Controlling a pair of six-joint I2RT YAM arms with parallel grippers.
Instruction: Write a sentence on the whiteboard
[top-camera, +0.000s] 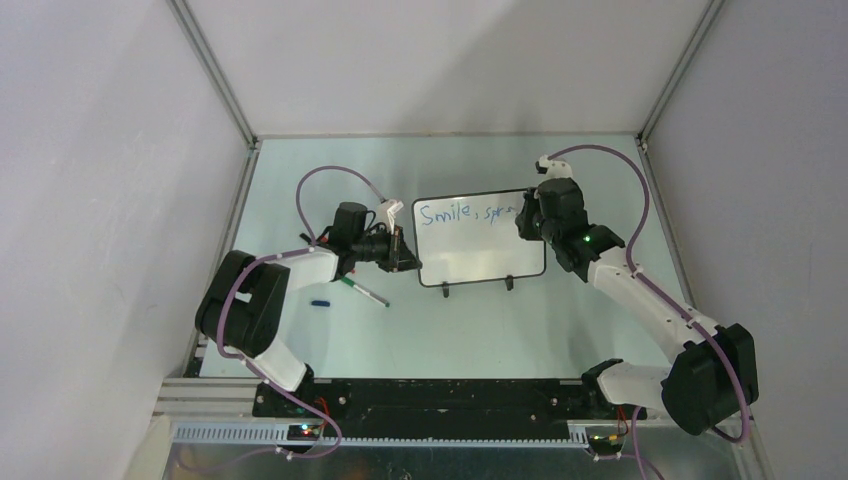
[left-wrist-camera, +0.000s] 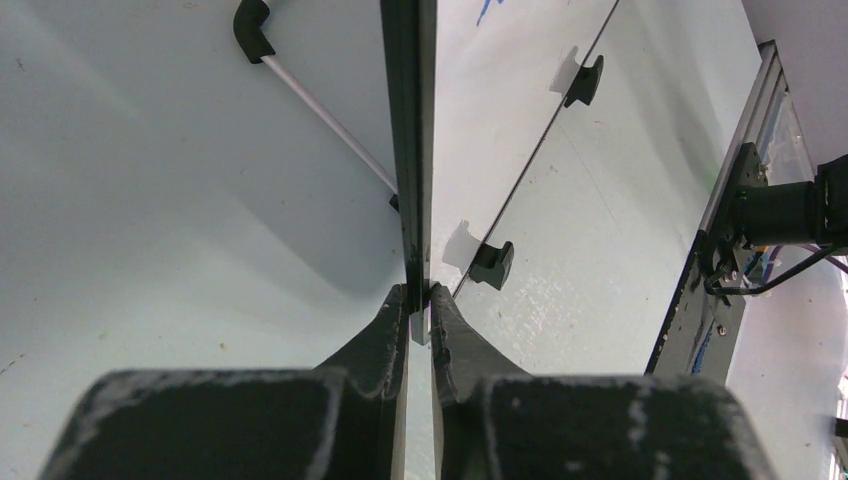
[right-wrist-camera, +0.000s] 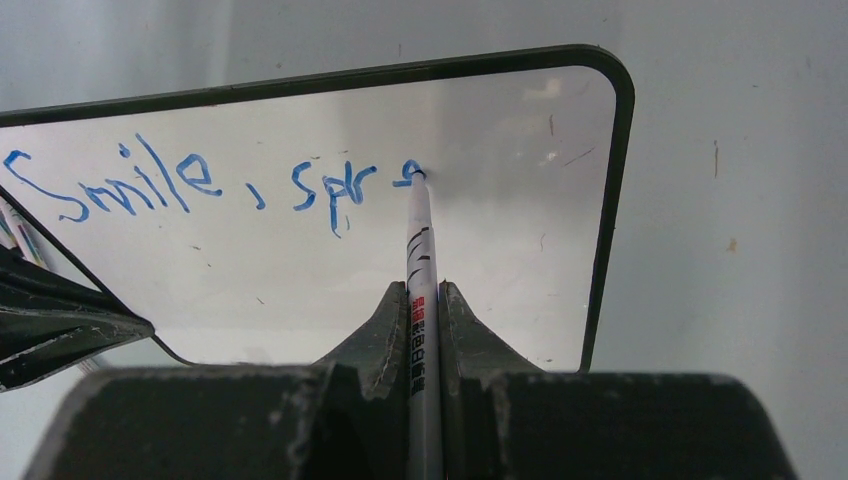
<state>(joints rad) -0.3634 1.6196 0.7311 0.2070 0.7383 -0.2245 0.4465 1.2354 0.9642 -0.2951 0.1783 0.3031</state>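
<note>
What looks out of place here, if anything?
A thin pen and a small blue cap lie loose on the table, left of the whiteboard. Nothing looks spilled or broken.

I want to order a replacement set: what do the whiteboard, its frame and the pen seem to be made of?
whiteboard: glossy white face, probably a coated or melamine-like sheet; it shines under the light and shows faint scratches.
frame: thin, black, with rounded corners and a slight sheen; likely plastic, though painted metal is possible.
pen: slim white printed barrel, apparently plastic, with a blue-inked tip.
</note>
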